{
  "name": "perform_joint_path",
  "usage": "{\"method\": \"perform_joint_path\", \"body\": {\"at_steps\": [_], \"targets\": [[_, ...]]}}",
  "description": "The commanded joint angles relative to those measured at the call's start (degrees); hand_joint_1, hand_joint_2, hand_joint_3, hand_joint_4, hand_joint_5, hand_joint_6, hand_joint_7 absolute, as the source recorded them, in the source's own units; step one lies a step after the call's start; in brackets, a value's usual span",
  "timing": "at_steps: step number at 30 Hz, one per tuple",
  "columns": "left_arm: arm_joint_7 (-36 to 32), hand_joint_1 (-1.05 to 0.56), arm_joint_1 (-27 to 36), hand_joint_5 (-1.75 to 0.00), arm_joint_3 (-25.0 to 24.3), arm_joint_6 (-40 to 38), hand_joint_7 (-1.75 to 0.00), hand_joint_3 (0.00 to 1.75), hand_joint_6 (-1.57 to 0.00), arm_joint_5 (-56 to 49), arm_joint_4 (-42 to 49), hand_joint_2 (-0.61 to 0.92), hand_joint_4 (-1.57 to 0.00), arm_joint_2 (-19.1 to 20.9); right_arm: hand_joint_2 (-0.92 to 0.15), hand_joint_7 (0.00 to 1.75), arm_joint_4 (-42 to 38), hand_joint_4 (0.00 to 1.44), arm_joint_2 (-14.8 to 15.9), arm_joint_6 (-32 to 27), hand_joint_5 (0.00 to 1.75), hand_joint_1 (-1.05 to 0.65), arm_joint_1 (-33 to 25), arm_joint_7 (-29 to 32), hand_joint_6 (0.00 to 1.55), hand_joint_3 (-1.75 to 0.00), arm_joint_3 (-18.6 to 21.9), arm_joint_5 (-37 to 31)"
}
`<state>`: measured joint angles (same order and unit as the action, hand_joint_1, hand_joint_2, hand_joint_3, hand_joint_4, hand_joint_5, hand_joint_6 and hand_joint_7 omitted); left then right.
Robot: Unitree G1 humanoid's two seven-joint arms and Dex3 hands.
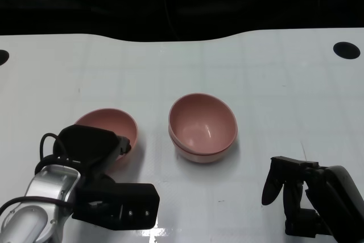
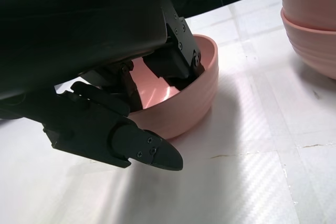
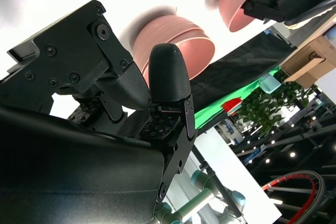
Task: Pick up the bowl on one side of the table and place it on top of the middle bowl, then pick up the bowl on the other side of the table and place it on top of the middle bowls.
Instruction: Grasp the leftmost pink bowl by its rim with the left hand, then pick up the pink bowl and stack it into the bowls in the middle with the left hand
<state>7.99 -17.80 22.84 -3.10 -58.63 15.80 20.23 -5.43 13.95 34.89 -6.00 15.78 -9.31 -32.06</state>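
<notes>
Two pink bowls sit nested as a stack (image 1: 202, 123) in the middle of the white table (image 1: 273, 83). A single pink bowl (image 1: 111, 120) stands to its left. My left hand (image 1: 94, 146) is closing on this bowl at its near rim. In the left wrist view, its fingers (image 2: 173, 59) reach inside the bowl (image 2: 178, 114) and the thumb lies along the outer wall. The stack (image 2: 312, 19) is apart from it. My right hand (image 1: 296, 194) hangs near the table's front right, fingers closed and holding nothing. The right wrist view shows the stack (image 3: 176, 43) and the single bowl (image 3: 241, 3).
Round black holes mark the table at the far right (image 1: 347, 49) and far left (image 1: 1, 56). Beyond the table's far edge it is dark. A green backdrop and plants show past the table in the right wrist view.
</notes>
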Motion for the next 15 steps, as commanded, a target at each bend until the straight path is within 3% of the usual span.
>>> {"method": "perform_joint_path", "body": {"at_steps": [1,3,4,5,6,7,9,12,15], "targets": [[-2.3,-0.36,-1.5,-1.18,0.7,1.0,-0.09,0.13,-0.99,1.2,2.4,0.92,-0.75,1.3,-0.11,1.55,0.1,0.99,0.1,0.1,1.75,-0.1,0.1,0.4,0.83,-1.68,0.3,0.2],[-2.7,-0.36,-1.7,-1.18,1.0,1.1,-0.09,0.14,-1.01,1.6,2.7,0.92,-0.76,1.4,-0.11,1.55,0.1,0.99,0.1,0.1,1.75,-0.1,0.1,0.4,0.84,-1.69,0.3,0.2],[-6.7,-0.36,-1.8,-1.18,0.5,2.5,-0.09,0.14,-1.01,2.1,3.7,0.92,-0.76,1.3,-0.11,1.55,0.0,0.99,0.1,0.1,1.75,-0.1,0.0,0.3,0.84,-1.69,0.3,0.3],[-9.9,-0.32,-2.0,-1.46,0.2,3.5,-0.41,0.15,-1.04,2.5,4.4,0.92,-0.87,1.1,-0.11,1.55,-0.1,0.99,0.1,0.2,1.75,-0.1,0.0,0.3,0.84,-1.69,0.3,0.4],[-12.9,-0.29,-2.1,-1.63,0.0,4.4,-0.97,0.14,-0.84,3.0,5.0,0.92,-0.92,1.1,-0.12,1.54,-0.1,0.98,0.0,0.1,1.75,-0.1,0.0,0.3,0.84,-1.69,0.3,0.4],[-14.9,-0.27,-2.2,-1.69,-0.2,5.0,-1.07,0.12,-0.77,3.3,5.2,0.91,-0.94,1.2,-0.12,1.54,-0.1,0.98,0.0,0.1,1.75,-0.1,0.0,0.2,0.84,-1.69,0.3,0.4],[-15.9,-0.26,-2.3,-1.73,-0.2,4.9,-0.95,0.09,-0.79,3.7,4.6,0.91,-0.89,1.5,-0.11,1.54,0.0,0.98,0.0,0.0,1.75,-0.1,0.0,0.2,0.84,-1.69,0.2,0.3],[-17.1,-0.23,-2.5,-1.74,-0.8,5.4,-1.25,0.12,-0.71,4.8,3.6,0.92,-0.83,1.8,-0.11,1.53,-0.2,0.98,-0.1,0.0,1.75,-0.1,0.1,0.2,0.84,-1.69,0.2,0.3],[-17.3,-0.25,-2.8,-1.75,-1.1,5.6,-1.17,0.22,-0.74,5.3,2.5,0.91,-0.83,2.1,-0.1,1.53,-0.4,0.98,-0.1,-0.1,1.75,-0.1,0.3,0.7,0.84,-1.68,0.2,-0.3]]}}
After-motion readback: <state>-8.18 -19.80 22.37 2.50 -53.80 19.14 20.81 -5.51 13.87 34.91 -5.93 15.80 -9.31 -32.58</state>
